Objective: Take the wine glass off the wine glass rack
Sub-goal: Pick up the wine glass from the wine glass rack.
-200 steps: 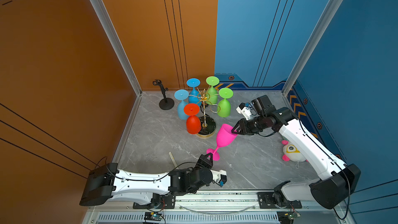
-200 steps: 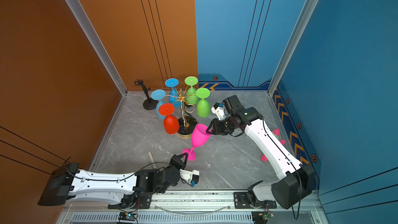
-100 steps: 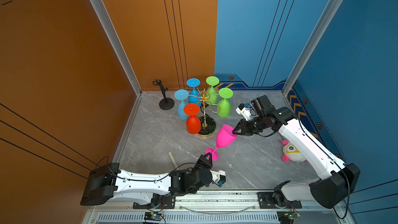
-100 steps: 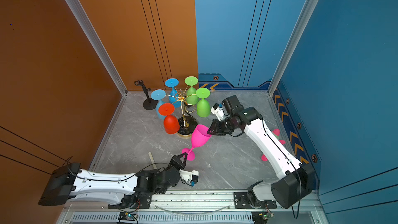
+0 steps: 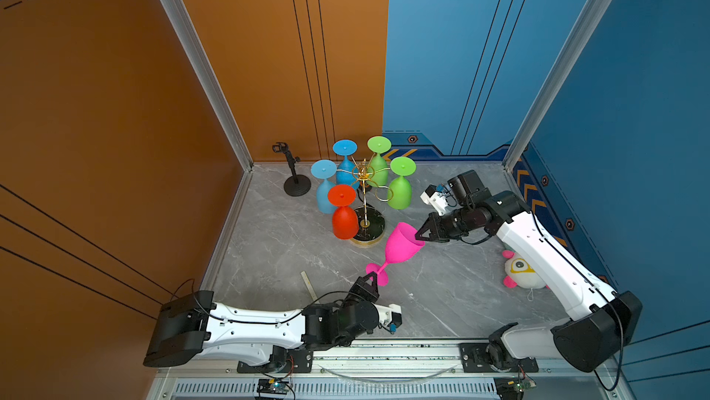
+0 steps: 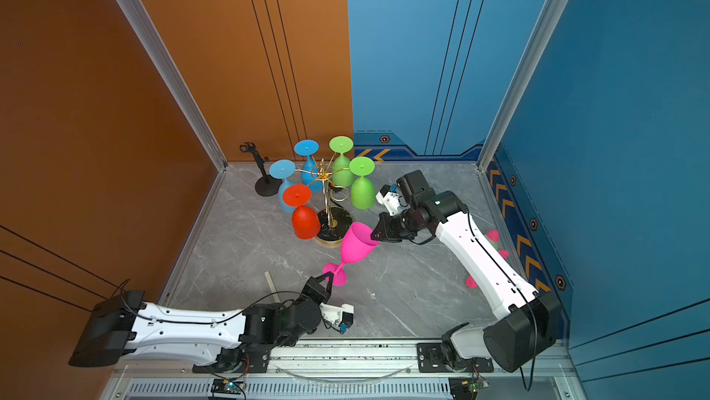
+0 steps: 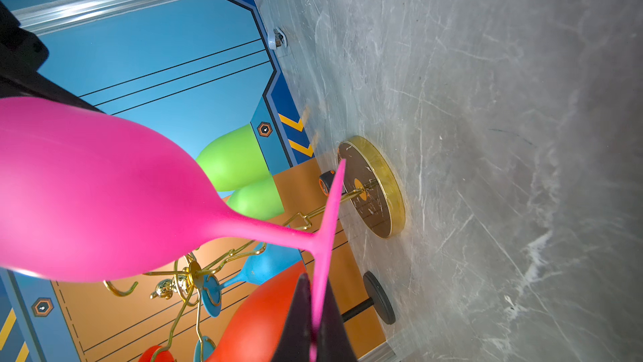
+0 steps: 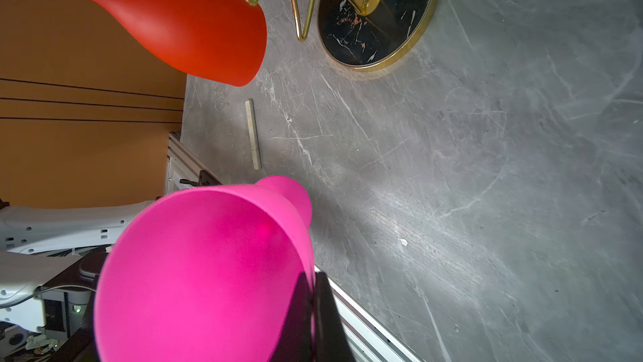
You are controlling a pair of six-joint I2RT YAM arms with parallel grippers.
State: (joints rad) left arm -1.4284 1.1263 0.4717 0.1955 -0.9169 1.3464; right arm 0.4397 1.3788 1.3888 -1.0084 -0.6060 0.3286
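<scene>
While the pink wine glass (image 5: 399, 245) is hanging tilted where it was a second ago, off the wine glass rack (image 5: 366, 222) and just beside its base, my right pincer (image 5: 421, 239), ajar before, is now clenching the rim; my left pincer (image 5: 372, 276) is still pinching the foot.

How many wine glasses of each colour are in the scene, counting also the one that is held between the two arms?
blue glasses: 2
green glasses: 2
red glass: 1
pink glass: 1
Total: 6
</scene>
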